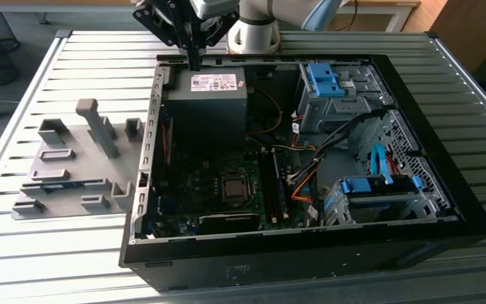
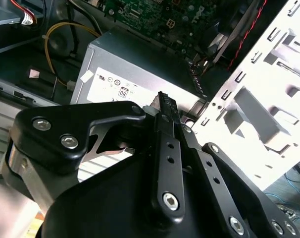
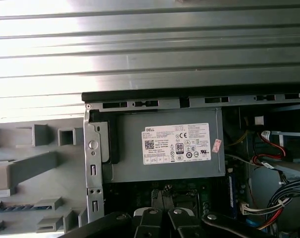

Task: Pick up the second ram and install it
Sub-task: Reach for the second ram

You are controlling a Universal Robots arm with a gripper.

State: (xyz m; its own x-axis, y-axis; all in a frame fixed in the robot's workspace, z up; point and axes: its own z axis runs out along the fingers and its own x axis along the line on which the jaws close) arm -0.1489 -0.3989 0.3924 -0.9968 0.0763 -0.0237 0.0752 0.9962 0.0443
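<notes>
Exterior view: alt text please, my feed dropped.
The gripper, fingers shut, hangs over the far edge of an open PC case, by its power supply. On the exterior view's left a grey fixture sits on the slatted table beside the case; a thin blue strip in it may be the ram.

Looking straight down on the grey power supply (image 3: 165, 163), white sticker (image 3: 176, 143) facing up, tucked into a corner of the black case (image 3: 140, 96). All parked on a slatted metal table (image 3: 150, 44). Just outside the case wall, got the grey fixture (image 3: 36, 168) with the second ram (image 3: 11, 207) (only a thin blue sliver) lying in a slot. Red cables (image 3: 271, 146) beside the supply. Gripper (image 3: 167, 218) over the power supply, fingers snug together.
</notes>
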